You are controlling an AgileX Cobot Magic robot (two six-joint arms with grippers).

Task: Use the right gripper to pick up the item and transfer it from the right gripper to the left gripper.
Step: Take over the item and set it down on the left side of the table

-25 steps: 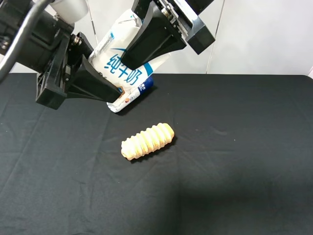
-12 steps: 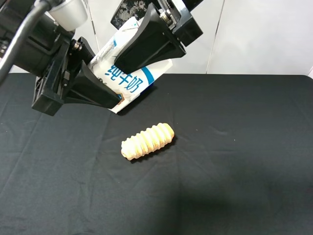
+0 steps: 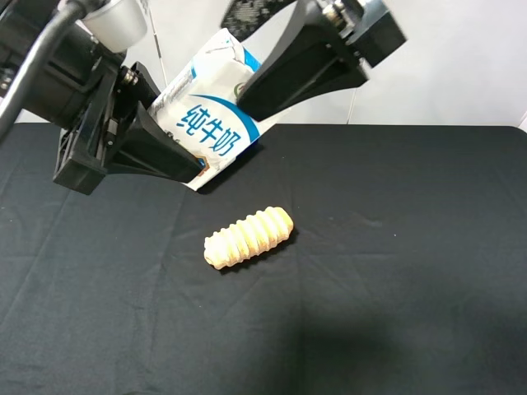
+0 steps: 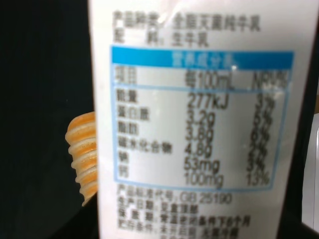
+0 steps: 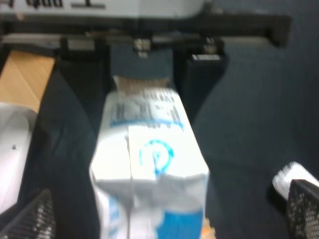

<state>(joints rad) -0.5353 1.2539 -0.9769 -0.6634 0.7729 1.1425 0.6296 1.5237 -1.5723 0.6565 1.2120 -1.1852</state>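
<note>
White card with blue lettering marks the item [image 3: 210, 123], which is held tilted in the air above the rear left of the black-clothed table [image 3: 395, 288]. It is clamped across its lower body by the left gripper [image 3: 191, 158], one wedge finger [image 3: 156, 144] lying over the near face; in the left wrist view the nutrition panel fills most of the frame. The right gripper [image 3: 247, 64] is spread wide about the gable end. In the right wrist view its mesh-faced pads [image 5: 30, 219] are seen far out to either side of the carton, touching nothing.

The handover is judged nearly done, with only the right arm's retreat left. That retreat is best made straight back along the carton's long axis, so that the gable is not clipped and the carton is not levered in the left jaws.

A ridged orange-tan roll [image 3: 249, 237] lies on the cloth below, well apart and no obstacle. A blurred white shape [image 5: 288, 178] at the frame's edge is possibly a bottle — it cannot be told.
</note>
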